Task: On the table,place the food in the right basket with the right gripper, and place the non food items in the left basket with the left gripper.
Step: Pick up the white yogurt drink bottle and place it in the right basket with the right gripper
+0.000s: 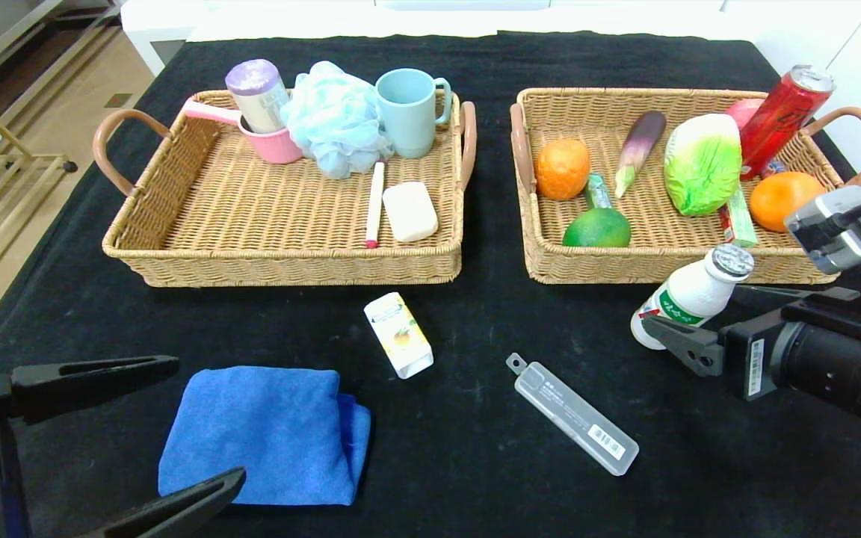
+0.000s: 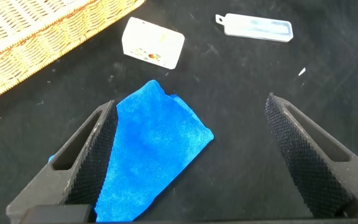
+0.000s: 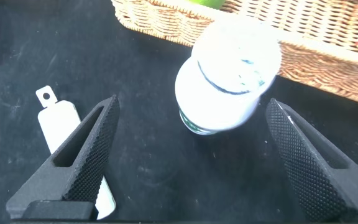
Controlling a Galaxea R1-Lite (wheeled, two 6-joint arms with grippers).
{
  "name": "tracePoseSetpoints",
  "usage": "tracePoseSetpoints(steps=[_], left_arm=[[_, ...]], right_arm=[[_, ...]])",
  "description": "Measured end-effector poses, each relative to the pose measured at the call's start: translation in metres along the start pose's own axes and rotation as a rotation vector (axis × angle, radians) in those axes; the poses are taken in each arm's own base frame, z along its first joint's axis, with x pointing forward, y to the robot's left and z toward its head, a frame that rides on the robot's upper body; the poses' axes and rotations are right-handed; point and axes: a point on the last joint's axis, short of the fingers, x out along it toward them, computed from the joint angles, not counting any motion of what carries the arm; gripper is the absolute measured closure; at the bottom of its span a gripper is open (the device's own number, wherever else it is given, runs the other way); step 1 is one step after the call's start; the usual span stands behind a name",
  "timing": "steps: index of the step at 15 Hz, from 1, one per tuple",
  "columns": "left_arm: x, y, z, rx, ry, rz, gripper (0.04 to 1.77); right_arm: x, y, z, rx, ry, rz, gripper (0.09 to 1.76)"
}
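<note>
On the black table (image 1: pixel 475 448), the white bottle (image 1: pixel 688 295) stands between the wide-spread right tool (image 1: pixel 688 329)

No text legible; barcode labels on case (image 1: pixel 574 424) and right gripper (image 1: pixel 688 329), digits unreadable.

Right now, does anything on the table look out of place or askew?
No: the white bottle in front of the right basket stands upright. It is between the open fingers of the right tool. Nothing looks spilled or damaged. The left tool hovers open at the blue towel.
</note>
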Motion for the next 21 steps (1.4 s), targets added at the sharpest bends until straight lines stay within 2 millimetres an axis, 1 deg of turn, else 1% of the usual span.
tracePoseSetpoints(steps=[6,10,13,15,16,18,21], left_arm=[[-0.003,0.0,0.001,0.004,-0.011,0.002,0.09],[-0.004,-0.001,0.001,0.005,-0.016,0.002,0.09],[-0.006,-0.001,0.002,0.009,-0.024,0.006,0.09],[-0.006,-0.001,0.002,0.009,-0.026,0.006,0.09],[-0.006,-0.001,0.002,0.009,-0.026,0.006,0.09],[-0.006,-0.001,0.002,0.011,-0.025,0.005,0.09],[-0.006,-0.001,0.001,0.011,-0.024,0.005,0.09]], right_arm=[[0.011,0.001,-0.001,0.002,0.008,-0.008,0.14],[0.014,0.001,-0.003,0.001,0.016,-0.012,0.14],[0.015,0.0,-0.003,0.002,0.017,-0.019,0.63],[0.015,0.0,-0.004,0.001,0.018,-0.028,0.88],[0.015,0.0,-0.004,0.0,0.019,-0.028,0.95],[0.015,0.0,-0.004,0.001,0.02,-0.028,1.01],[0.015,0.0,-0.004,0.0,0.022,-0.027,1.01]])
